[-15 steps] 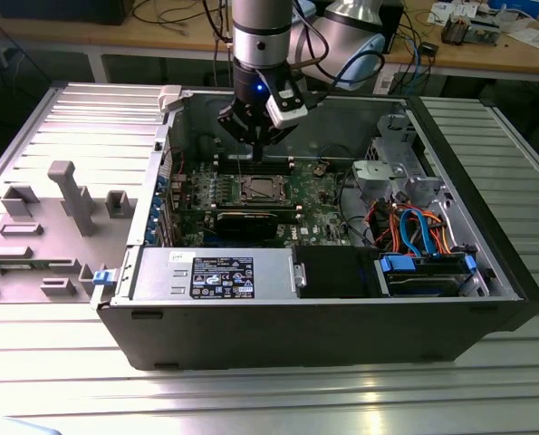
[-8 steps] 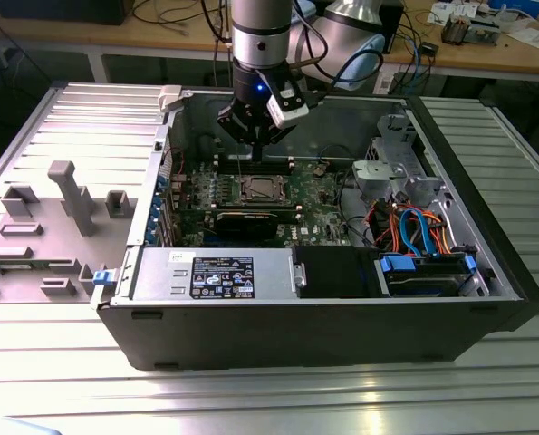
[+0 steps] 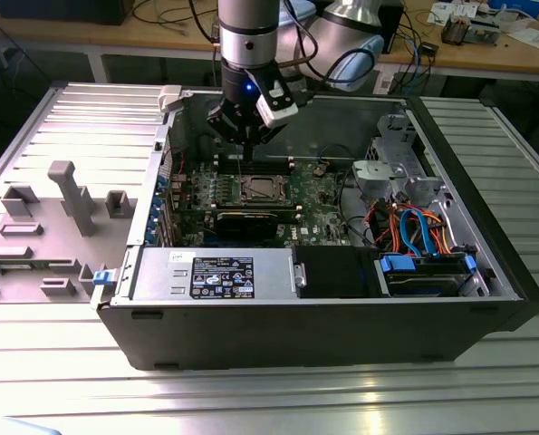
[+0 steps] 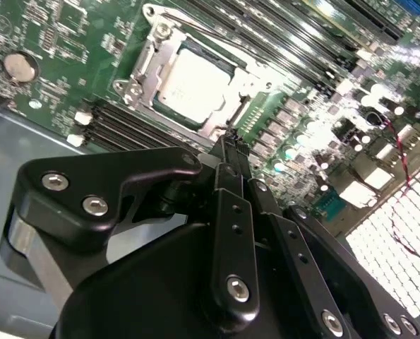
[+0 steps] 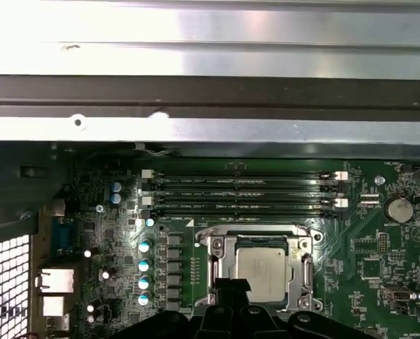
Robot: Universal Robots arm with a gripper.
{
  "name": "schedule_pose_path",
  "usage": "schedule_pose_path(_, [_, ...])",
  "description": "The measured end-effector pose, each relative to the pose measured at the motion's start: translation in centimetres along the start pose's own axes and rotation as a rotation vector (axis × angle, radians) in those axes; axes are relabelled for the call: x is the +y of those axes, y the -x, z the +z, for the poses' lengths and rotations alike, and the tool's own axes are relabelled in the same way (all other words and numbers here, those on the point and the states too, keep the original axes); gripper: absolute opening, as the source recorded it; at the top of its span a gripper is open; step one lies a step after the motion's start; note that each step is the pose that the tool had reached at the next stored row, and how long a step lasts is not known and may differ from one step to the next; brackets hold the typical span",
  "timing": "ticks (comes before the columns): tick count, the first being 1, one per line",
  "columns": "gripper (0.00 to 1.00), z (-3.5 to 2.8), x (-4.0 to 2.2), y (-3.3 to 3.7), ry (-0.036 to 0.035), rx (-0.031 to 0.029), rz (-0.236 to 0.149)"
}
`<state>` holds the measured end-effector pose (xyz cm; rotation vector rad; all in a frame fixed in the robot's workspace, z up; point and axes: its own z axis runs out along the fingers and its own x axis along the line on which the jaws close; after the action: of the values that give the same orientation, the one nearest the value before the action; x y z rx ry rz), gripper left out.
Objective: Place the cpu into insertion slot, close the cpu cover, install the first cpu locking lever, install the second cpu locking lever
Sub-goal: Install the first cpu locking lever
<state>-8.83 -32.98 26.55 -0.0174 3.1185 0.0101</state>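
**A:** Looking from the near side, what lies there?

**B:** An open computer case (image 3: 296,317) on the ribbed counter (image 3: 251,399). Mid-board, the cpu (image 5: 260,267) sits in the insertion slot (image 5: 310,244), with the cpu cover (image 5: 220,265) flat around it.

**A:** And the tool?

**B:** The tool (image 4: 227,145) hangs close above the slot, fingers pinched narrow, gripping nothing. Memory slots (image 5: 241,191) run beyond.

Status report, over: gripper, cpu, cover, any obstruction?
Gripper shut, empty, poised over the socket's edge. Cpu seated, cpu cover down around it. Nothing between gripper and cover.
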Motion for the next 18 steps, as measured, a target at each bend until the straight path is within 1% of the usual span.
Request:
schedule_pose_path(4, [0.11,0.08,0.01,-0.63,0.0038,0.0001,-0.017])
schedule_pose_path(5, [0.11,0.11,0.01,-0.89,0.0043,0.0002,-0.020])
schedule_pose_path(6, [0.11,0.14,0.01,-1.42,0.0044,0.0000,-0.020])
schedule_pose_path(8, [0.11,0.15,0.02,-2.08,0.0044,-0.0001,-0.020])
schedule_pose_path(9, [0.11,0.16,0.03,-2.57,0.0045,-0.0002,-0.021])
schedule_pose_path(10, [0.11,0.16,0.04,-2.75,0.0046,-0.0002,-0.023])
schedule_pose_path(18, [0.11,0.15,0.03,-2.94,0.0045,-0.0002,-0.024])
